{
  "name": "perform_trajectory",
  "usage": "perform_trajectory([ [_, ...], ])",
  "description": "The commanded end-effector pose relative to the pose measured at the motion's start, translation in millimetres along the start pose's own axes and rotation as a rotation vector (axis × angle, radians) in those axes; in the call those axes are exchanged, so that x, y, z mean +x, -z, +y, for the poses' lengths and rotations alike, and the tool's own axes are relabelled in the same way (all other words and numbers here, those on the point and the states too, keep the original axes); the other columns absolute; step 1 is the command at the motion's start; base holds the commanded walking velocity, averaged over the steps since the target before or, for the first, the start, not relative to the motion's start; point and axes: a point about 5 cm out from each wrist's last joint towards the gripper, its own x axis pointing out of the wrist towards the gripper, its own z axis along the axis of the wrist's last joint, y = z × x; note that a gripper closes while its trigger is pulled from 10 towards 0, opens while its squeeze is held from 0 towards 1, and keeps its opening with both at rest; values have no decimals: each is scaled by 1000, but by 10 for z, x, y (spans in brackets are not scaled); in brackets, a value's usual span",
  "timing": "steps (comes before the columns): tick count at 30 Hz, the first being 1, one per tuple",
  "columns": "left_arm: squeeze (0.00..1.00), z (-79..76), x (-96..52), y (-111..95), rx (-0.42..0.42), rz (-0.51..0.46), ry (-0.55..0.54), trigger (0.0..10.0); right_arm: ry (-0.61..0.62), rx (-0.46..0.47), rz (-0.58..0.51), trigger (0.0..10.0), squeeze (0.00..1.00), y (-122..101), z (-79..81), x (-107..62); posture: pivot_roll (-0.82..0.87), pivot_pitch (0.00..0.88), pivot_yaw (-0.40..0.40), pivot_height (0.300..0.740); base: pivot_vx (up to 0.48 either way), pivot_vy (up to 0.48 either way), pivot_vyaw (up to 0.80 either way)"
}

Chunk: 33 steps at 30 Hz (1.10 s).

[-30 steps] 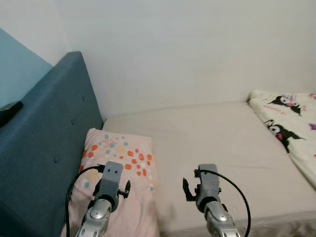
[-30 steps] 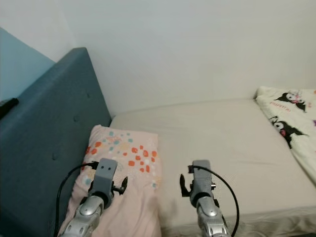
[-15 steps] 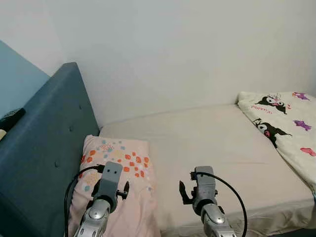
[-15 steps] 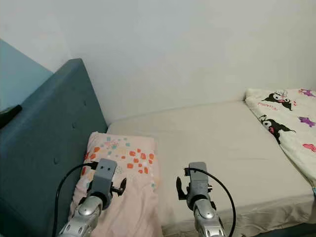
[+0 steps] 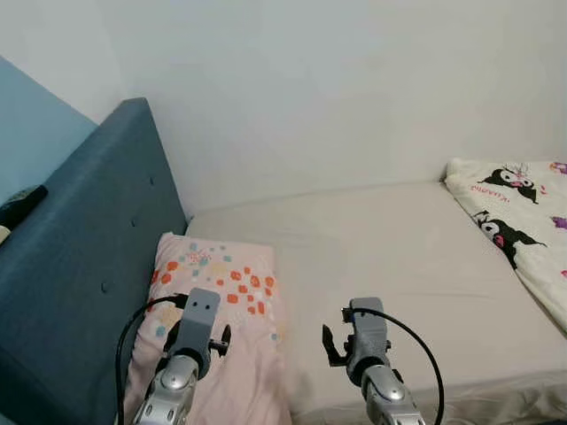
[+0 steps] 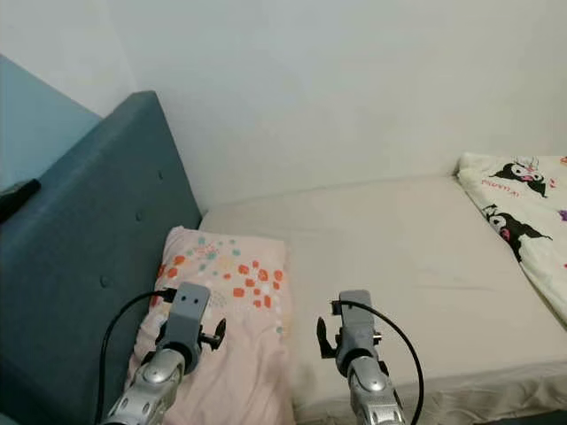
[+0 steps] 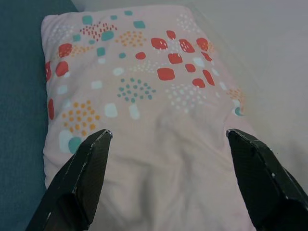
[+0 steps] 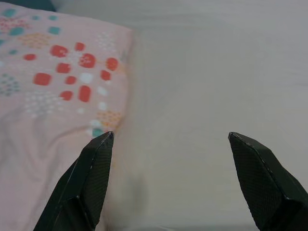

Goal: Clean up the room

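Note:
A pink pillow (image 5: 217, 288) with red, orange and teal dots lies at the head of the bed, against the blue headboard (image 5: 89, 257). My left gripper (image 7: 167, 134) hovers open over the pillow (image 7: 144, 96) with nothing between its fingers. My right gripper (image 8: 171, 135) is open too, above the beige sheet (image 8: 202, 86) just beside the pillow's edge (image 8: 57, 82). Both arms reach forward low in the eye views, the left arm (image 5: 190, 332) over the pillow and the right arm (image 5: 363, 341) over the sheet.
A white blanket (image 5: 518, 221) printed with black cartoon figures lies bunched at the right end of the mattress (image 5: 399, 257). A dark object (image 5: 22, 204) rests on top of the headboard at the far left. A white wall (image 5: 337, 88) runs behind the bed.
The head camera has shifted a little, so the bed and blanket sit slightly differently in the picture. Both arms have moved slightly at about the same height, grippers still open.

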Motion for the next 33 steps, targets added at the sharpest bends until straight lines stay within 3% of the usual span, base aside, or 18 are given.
perform_trajectory([
  [1, 0, 72, -9, 21, 4, 10, -21, 10000, -13, 6, 10, 10000, 0, 26, 48, -3, -21, 0, 23, 740, 0, 0, 0],
  [33, 0, -32, -29, 17, -25, -14, 2, 10000, -43, -36, -9, 10000, 0, 19, 81, -11, -23, 0, 15, 740, 0, 0, 39],
])
